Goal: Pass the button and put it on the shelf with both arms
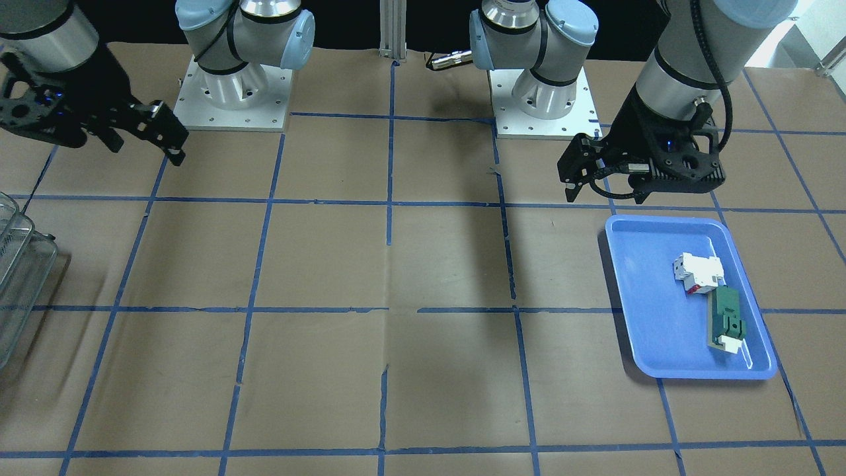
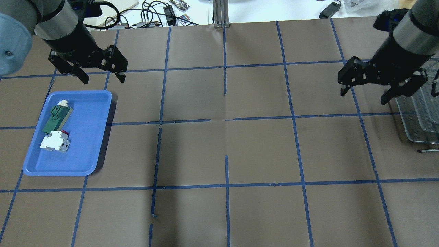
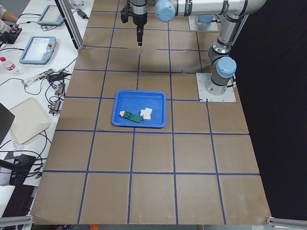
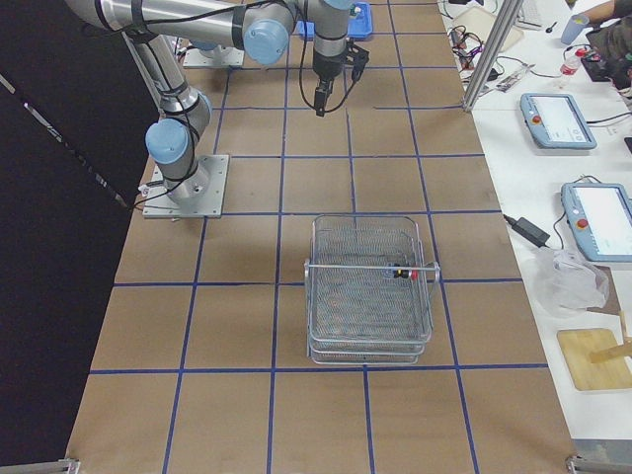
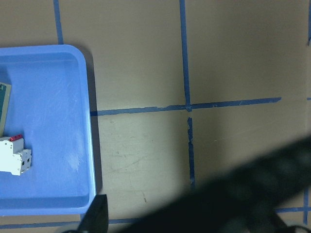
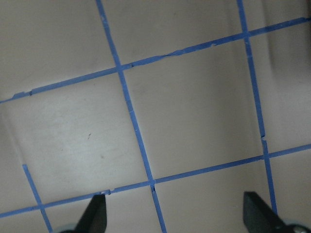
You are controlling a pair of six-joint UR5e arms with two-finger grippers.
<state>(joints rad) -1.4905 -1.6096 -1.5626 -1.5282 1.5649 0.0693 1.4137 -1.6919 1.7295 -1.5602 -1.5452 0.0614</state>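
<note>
- Left gripper (image 2: pixel 104 79), upper left overhead, and right gripper (image 2: pixel 363 97), upper right: both spread, empty.
- Button (image 4: pixel 401 272) rests in the shelf (image 4: pixel 367 361) by its top rail, centre of the right-side view.
- Risk: the right gripper, now high up and clear of the shelf, could bump it and roll the button off.

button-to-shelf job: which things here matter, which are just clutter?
Job:
- button, already in the shelf
- shelf
- left gripper, open, empty
- right gripper, open, empty

Lying about:
- tray
- white block, in the tray
- green part, in the tray
</note>
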